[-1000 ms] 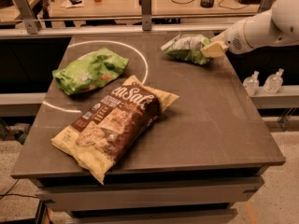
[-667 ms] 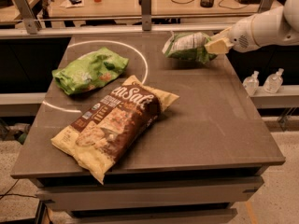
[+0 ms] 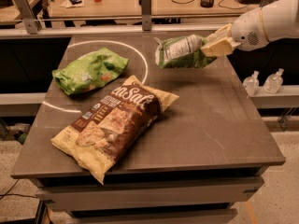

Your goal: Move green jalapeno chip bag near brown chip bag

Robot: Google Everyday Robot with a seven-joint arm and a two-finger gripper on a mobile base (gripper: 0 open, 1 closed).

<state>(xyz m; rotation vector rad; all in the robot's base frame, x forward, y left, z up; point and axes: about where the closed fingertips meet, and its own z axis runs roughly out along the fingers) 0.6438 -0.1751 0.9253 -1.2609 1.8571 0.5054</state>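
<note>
The green jalapeno chip bag is small and dark green with a white and grey printed panel. It hangs in the air above the far right part of the table, lying sideways. My gripper comes in from the right and is shut on the bag's right end. The brown chip bag is large, brown and pale yellow with white lettering. It lies flat and diagonal on the table's front left, well below and left of the held bag.
A larger bright green bag lies at the table's back left, inside a white circle line. The dark table has bare surface at the right. Two small clear bottles stand on a ledge to the right. A wooden desk lies behind.
My gripper has lifted the green jalapeno chip bag off the table and carried it left, towards the table's middle. The other two bags have not moved.
</note>
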